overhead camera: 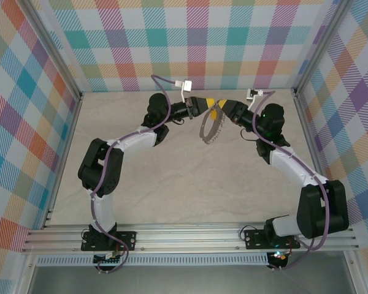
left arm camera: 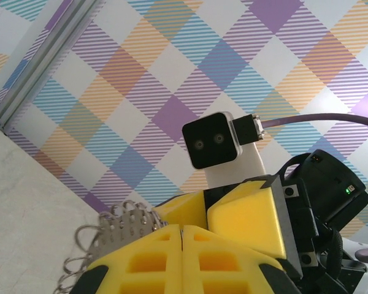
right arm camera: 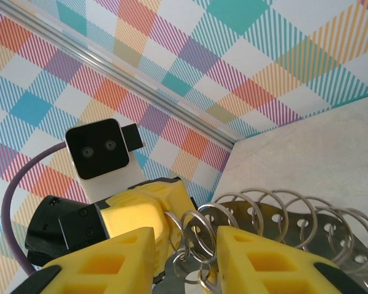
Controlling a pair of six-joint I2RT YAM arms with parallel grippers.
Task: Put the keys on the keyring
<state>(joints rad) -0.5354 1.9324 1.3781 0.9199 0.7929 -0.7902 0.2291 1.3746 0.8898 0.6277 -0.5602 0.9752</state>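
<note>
The keyring [overhead camera: 210, 130], a dark band fringed with silvery wire loops, hangs above the table at the back middle, just under the two grippers' meeting tips. My right gripper [overhead camera: 219, 110] [right arm camera: 185, 245] is part open around the ring's looped rim [right arm camera: 306, 223], with loops bunched in the narrow gap between its fingers. My left gripper [overhead camera: 207, 104] [left arm camera: 183, 229] is shut tip to tip against it. A thin dark sliver shows in its seam, seemingly the key's blade. The key's head is hidden. The ring [left arm camera: 113, 229] shows left of the left fingers.
The pale table [overhead camera: 172, 184] lies below, closed in by checked walls at the back and both sides. Both arms arch in from the near rail. Each wrist camera [left arm camera: 211, 141] [right arm camera: 98, 150] faces the other at close range.
</note>
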